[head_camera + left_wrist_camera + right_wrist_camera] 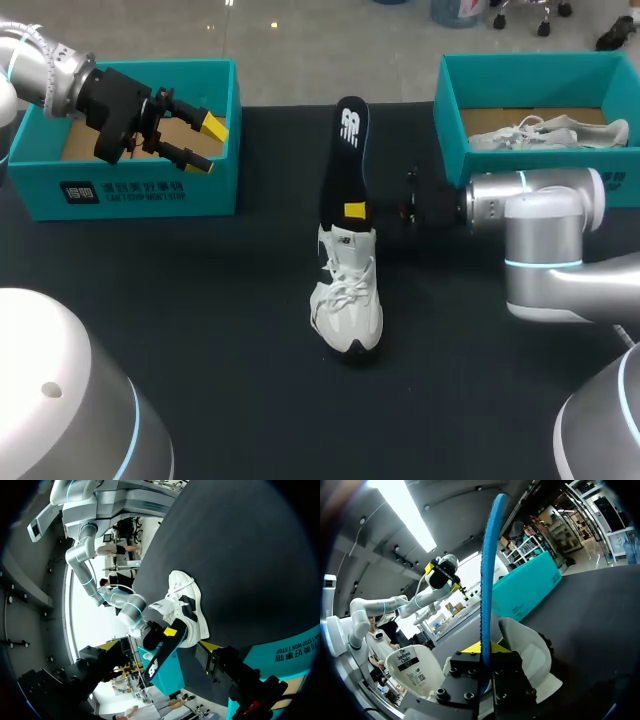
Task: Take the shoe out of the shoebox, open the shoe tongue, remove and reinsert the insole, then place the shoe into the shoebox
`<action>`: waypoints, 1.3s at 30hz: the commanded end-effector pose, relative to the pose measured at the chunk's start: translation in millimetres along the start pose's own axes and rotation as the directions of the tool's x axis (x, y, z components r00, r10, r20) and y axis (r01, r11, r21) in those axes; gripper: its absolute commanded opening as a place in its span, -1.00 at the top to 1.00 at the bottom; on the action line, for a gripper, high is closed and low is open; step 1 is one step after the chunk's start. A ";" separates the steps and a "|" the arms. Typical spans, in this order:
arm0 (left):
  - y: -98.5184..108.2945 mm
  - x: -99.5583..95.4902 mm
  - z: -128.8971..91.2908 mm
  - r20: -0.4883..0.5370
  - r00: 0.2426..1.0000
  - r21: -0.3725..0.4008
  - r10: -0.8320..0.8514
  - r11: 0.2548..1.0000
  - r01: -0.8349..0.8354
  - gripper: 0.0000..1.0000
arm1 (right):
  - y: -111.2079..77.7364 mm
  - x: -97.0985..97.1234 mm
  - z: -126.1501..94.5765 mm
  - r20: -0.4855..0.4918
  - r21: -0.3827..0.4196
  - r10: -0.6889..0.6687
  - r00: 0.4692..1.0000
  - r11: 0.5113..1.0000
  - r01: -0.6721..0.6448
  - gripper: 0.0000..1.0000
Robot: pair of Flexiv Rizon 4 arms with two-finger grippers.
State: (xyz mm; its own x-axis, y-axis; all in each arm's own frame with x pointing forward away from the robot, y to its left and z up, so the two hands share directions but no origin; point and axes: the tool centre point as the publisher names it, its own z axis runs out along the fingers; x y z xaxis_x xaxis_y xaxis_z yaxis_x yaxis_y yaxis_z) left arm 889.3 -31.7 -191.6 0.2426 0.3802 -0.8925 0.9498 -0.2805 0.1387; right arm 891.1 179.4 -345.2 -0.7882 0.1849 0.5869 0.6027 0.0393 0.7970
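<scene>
"Shoe (348, 300) first: where was it when you froze the feed?"

"Standing on its sole on the black table (230, 330), between the two boxes, toe toward me, with nothing steadying it. The insole (346, 150) stood up out of the heel opening. My right gripper (353, 212) had both fingers pinched on it low down, just above the collar. I couldn't tell whether its lower end sat inside the shoe or only touched the rim."

"And your left side?"

"My left gripper (203, 145) hung over the left shoebox (130, 190), fingers spread and holding nothing, well apart from the shoe."

"So what worried you?"

"Mostly that loose shoe. I judged that any push along the insole would slide or tip it, since only its own grip on the table held it. The insole looked thin and bendy, and I had it near one end. It could buckle or fold at the collar instead of feeding toward the toe. The tongue (415, 670) looked free to drop back over the opening and snag the front edge. Pinched at one spot, the insole might also swivel between the fingers."
</scene>
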 end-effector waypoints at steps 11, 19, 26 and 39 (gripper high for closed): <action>0.8 0.3 -0.4 -0.002 1.000 0.003 0.001 1.000 -0.001 -1.00 | -7.0 9.8 3.1 0.021 -0.003 -0.003 1.000 1.000 0.003 0.36; 0.8 0.3 -0.4 -0.002 1.000 0.003 0.001 1.000 -0.001 -1.00 | 13.1 12.1 5.1 0.015 0.002 -0.050 0.999 0.999 0.050 0.23; 0.8 0.3 -0.4 -0.002 1.000 0.003 0.001 1.000 -0.001 -1.00 | 28.8 10.0 4.5 0.017 0.007 -0.076 0.997 0.997 0.076 0.31; 0.8 0.3 -0.4 -0.002 1.000 0.003 0.001 1.000 -0.001 -1.00 | 23.6 8.7 7.9 -0.038 0.153 -0.058 0.998 0.986 0.063 1.00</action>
State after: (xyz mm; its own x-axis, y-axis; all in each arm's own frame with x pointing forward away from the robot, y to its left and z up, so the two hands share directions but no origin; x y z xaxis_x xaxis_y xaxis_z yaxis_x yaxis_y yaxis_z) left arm 889.3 -31.7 -191.6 0.2426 0.3802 -0.8925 0.9498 -0.2804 0.1387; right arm 895.1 189.8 -317.7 -0.8297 0.1592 0.5351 0.5560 0.1488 0.8178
